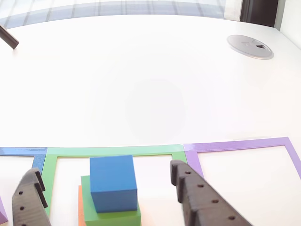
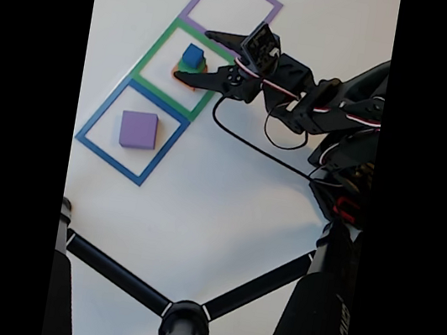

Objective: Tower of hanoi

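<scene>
Stack: a small blue cube is sitting on a wider green block, which is resting on an orange base block that is barely peeking out at the left in the other view. All three are standing inside the green taped square.

Gripper: the black printed two-finger gripper is standing spread wide, pinching nothing; one finger is flanking the stack on each side in the other view.

Key relation: the blue cube is lying straight ahead, between the fingertips and about centred in the gap. It is reading as near-cubic, so no long axis is mattering; its side faces are looking roughly parallel to the fingers.

Contact: neither finger is appearing to touch the cube.

Neighbours: the purple taped square is lying to the right of the gripper in the other view and is looking free. In the fixed view a flat purple block is occupying the blue taped square on the far side.

Room: white tabletop is stretching open ahead; a grey round grommet is lying well apart.

Judgement: closing on the top cube is likely the step in hand.
</scene>
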Robot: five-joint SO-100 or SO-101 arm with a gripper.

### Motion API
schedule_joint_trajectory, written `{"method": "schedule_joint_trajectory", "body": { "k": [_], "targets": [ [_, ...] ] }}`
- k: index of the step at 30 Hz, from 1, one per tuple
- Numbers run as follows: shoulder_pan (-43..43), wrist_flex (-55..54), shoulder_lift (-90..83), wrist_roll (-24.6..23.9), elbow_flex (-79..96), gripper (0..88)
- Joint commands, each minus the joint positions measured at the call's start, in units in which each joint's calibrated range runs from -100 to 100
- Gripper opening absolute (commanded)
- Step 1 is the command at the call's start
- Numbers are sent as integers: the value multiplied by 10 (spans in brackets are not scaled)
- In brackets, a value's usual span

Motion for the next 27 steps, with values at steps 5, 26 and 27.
{"method": "schedule_joint_trajectory", "body": {
  "k": [5,26,27],
  "targets": [
    [-16,-55,53,5,-15,279],
    [-39,-63,83,5,-40,172],
    [-40,-63,83,5,-40,164]
  ]
}}
